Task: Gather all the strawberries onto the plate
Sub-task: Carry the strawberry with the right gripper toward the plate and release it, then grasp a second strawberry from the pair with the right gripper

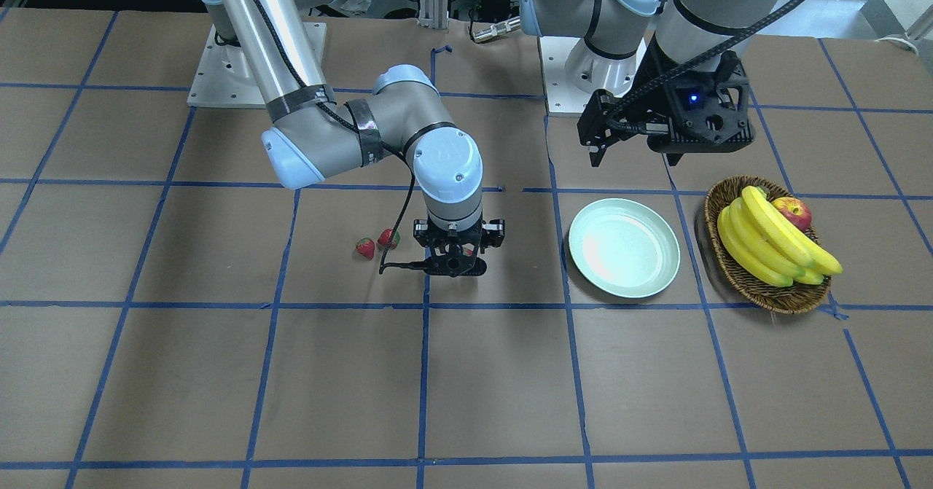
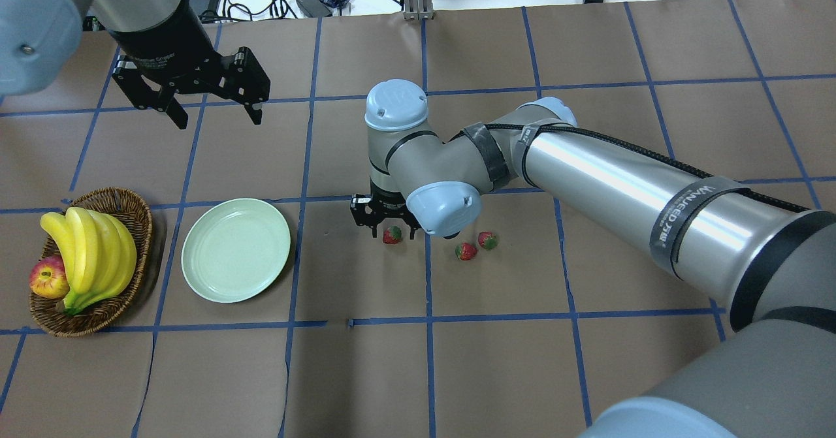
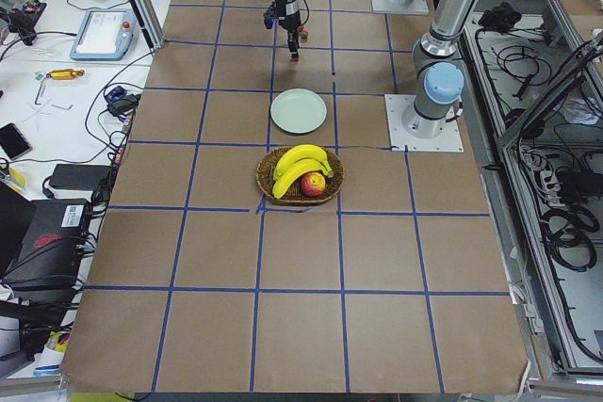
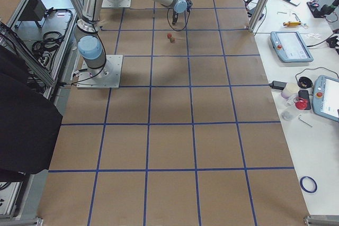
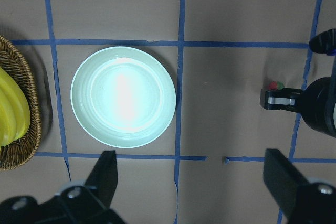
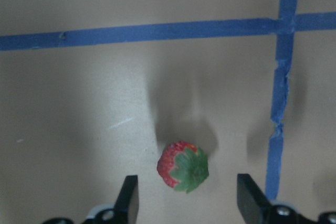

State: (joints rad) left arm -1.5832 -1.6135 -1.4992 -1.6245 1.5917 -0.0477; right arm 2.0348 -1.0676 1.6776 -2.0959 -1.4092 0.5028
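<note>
Three strawberries lie on the table. My right gripper [image 2: 392,229] is open and lowered around one strawberry [image 2: 392,234], which sits between its fingers [image 6: 128,203] in the right wrist view [image 6: 184,172] without touching them. The other two strawberries [image 2: 466,251] [image 2: 487,239] lie close together just to the right, and show in the front view [image 1: 365,248] [image 1: 388,238]. The mint-green plate [image 2: 236,250] is empty, left of the right gripper. My left gripper [image 2: 212,115] is open and empty, hovering beyond the plate [image 5: 123,96].
A brown wicker basket [image 2: 134,206] with a bunch of bananas [image 2: 91,249] and a red apple [image 2: 49,277] stands left of the plate. The right arm's elbow [image 2: 444,206] hangs over the table beside the strawberries. Blue tape lines grid the brown table.
</note>
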